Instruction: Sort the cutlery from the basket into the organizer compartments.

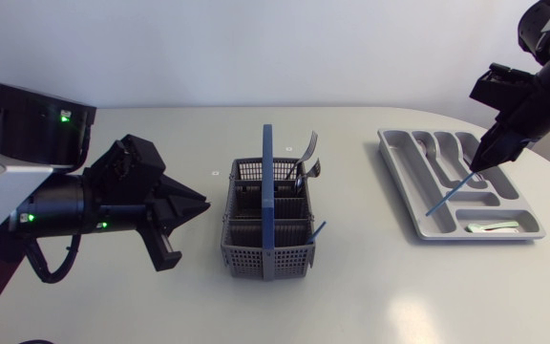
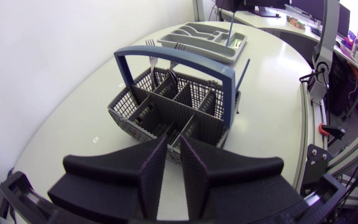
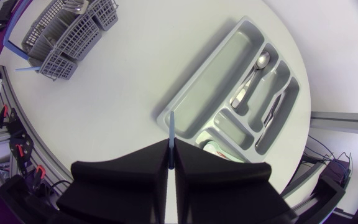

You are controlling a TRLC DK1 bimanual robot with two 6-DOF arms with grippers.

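Note:
The grey basket [image 1: 256, 225] with a blue handle [image 1: 267, 182] stands mid-table; forks [image 1: 308, 158] stick up at its far side and a thin blue stick [image 1: 315, 229] leans at its right corner. The grey organizer [image 1: 404, 186] lies to the right, with a spoon [image 3: 250, 81] and another utensil [image 3: 271, 118] in its narrow compartments. My right gripper [image 1: 480, 164] hovers above the organizer, shut on a second blue stick [image 1: 452, 194] that slants down toward the long compartment [image 3: 210, 81]. My left gripper [image 1: 194, 205] sits left of the basket, fingers slightly apart, holding nothing.
A small white item [image 1: 493, 227] lies in the organizer's near end compartment. The organizer sits close to the table's right edge. Bare tabletop [image 1: 366, 248] separates basket and organizer.

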